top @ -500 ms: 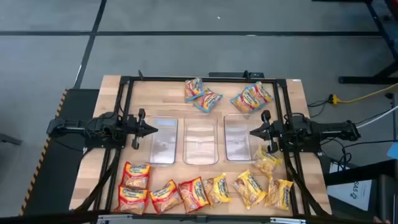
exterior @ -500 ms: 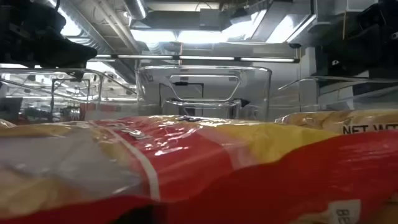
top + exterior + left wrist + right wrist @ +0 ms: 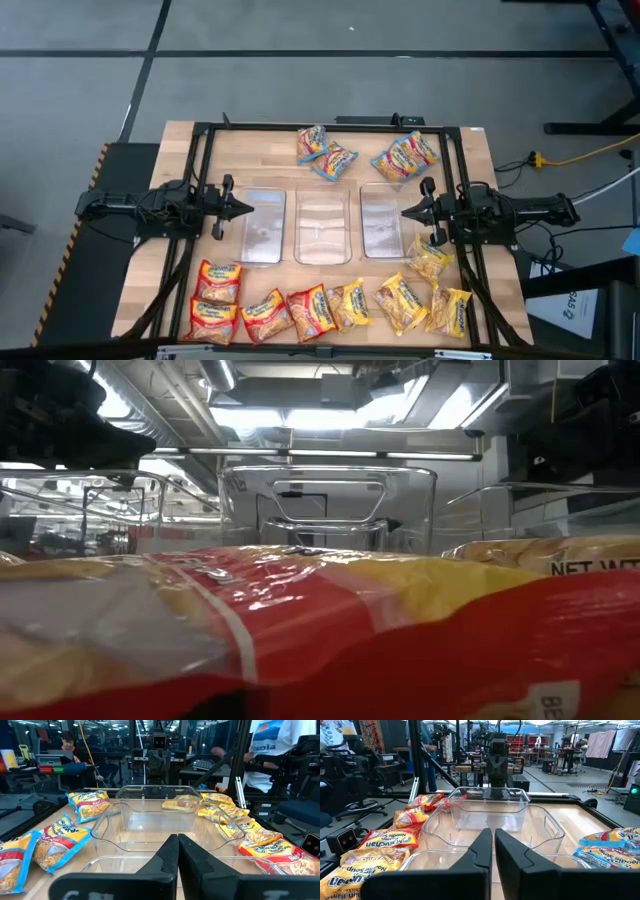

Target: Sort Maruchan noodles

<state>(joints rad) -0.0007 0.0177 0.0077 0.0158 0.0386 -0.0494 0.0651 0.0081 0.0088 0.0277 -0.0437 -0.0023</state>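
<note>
The Maruchan noodle packets lie flat on the wooden table in two groups. Blue-trimmed ones (image 3: 325, 153) lie by the far edge. Red-orange ones (image 3: 258, 308) and yellow ones (image 3: 415, 298) form a row along the near edge. One red-orange packet (image 3: 300, 630) fills the low view. My left gripper (image 3: 248, 208) is shut and hovers at the left tub's left side. My right gripper (image 3: 404, 212) is shut at the right tub's right side. Both grippers (image 3: 178, 851) (image 3: 493, 847) point level across the tubs and hold nothing.
Three clear rectangular tubs (image 3: 322, 228) stand side by side in the table's middle, between the two grippers. A black frame (image 3: 330, 127) runs around the table. People and desks show in the room behind.
</note>
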